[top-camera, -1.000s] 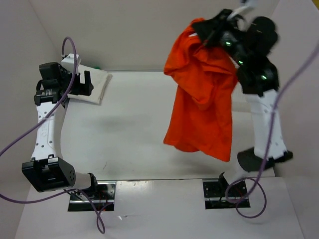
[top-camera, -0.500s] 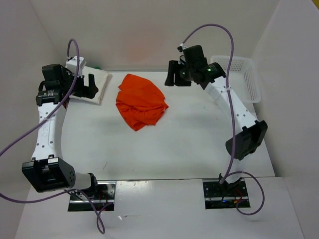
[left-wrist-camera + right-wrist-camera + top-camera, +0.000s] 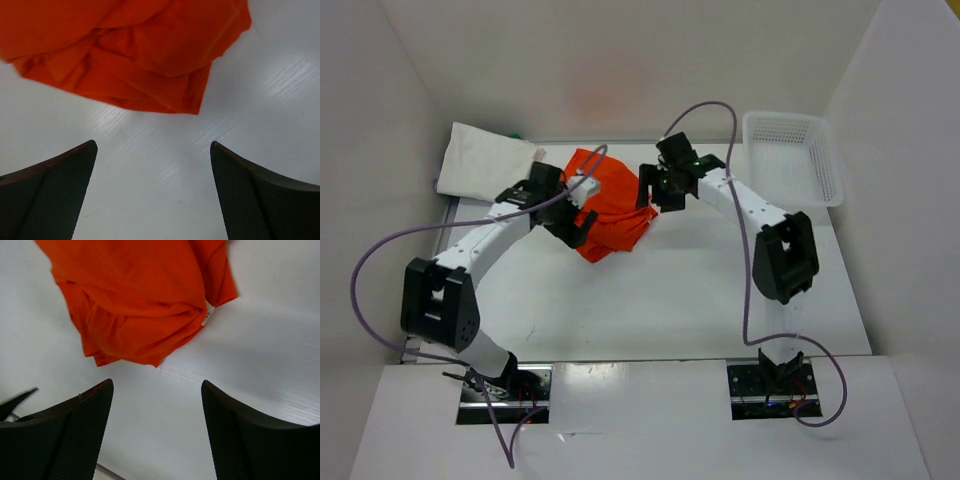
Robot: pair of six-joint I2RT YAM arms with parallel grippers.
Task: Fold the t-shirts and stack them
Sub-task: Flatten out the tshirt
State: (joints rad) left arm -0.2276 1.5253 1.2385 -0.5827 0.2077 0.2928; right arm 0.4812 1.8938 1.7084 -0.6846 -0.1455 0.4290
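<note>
An orange-red t-shirt point(image 3: 610, 205) lies crumpled on the white table, back centre. My left gripper point(image 3: 580, 207) stands open at its left edge. In the left wrist view the left gripper point(image 3: 153, 145) has bare table between its fingers, and the orange-red t-shirt point(image 3: 125, 50) lies just beyond the tips. My right gripper point(image 3: 647, 195) stands open at the shirt's right edge. The right wrist view shows the right gripper point(image 3: 156, 382) over bare table, short of the orange-red t-shirt point(image 3: 140, 300). A folded white t-shirt point(image 3: 485, 160) lies at the back left, with a green sliver point(image 3: 513, 133) behind it.
A white mesh basket point(image 3: 790, 155) stands at the back right against the wall. White walls close in the table on the left, back and right. A small white label point(image 3: 206, 316) sticks out of the orange shirt's edge.
The right gripper held the orange shirt high in the air, then opened, and the shirt now lies on the table. The left arm swung from the white shirt to the orange one.
</note>
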